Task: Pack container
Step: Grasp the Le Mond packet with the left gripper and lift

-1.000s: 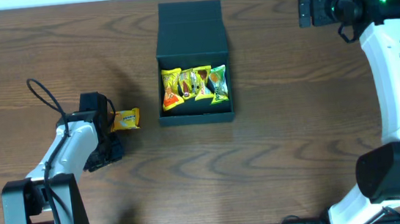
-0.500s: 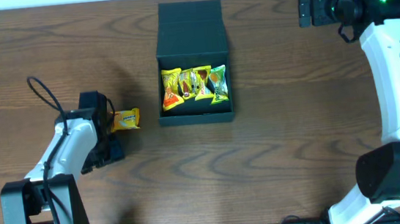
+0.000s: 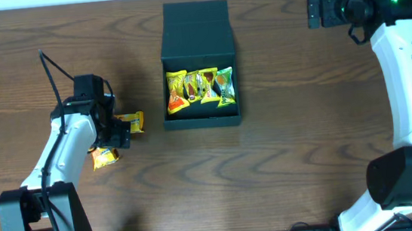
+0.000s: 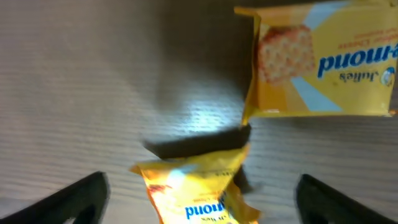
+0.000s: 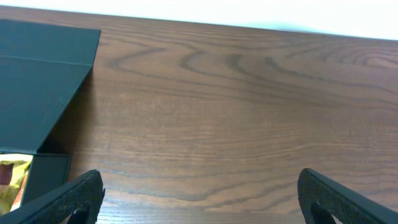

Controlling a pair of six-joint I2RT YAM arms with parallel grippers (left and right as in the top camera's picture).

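The container [image 3: 203,119], a dark teal box with its flap lid laid open behind it, sits mid-table and holds several yellow snack packets [image 3: 199,88]. Two more yellow packets lie on the wood to its left: one [image 3: 132,122] beside the box, the other [image 3: 105,157] nearer the front. My left gripper [image 3: 119,133] hovers over them, open. In the left wrist view the nearer packet [image 4: 196,190] lies loose between the wide-apart fingers [image 4: 81,199], with the other packet [image 4: 323,59] beyond. My right gripper [image 5: 199,202] is open over bare wood at the far right, nothing in it.
The container's open lid [image 5: 43,68] shows at the left of the right wrist view. The right arm [image 3: 407,73] runs along the table's right side. A black cable [image 3: 50,70] loops off the left arm.
My left gripper has opened and shifted toward the back of the table. A second yellow packet now lies uncovered on the wood in front of it. The right arm has not moved.
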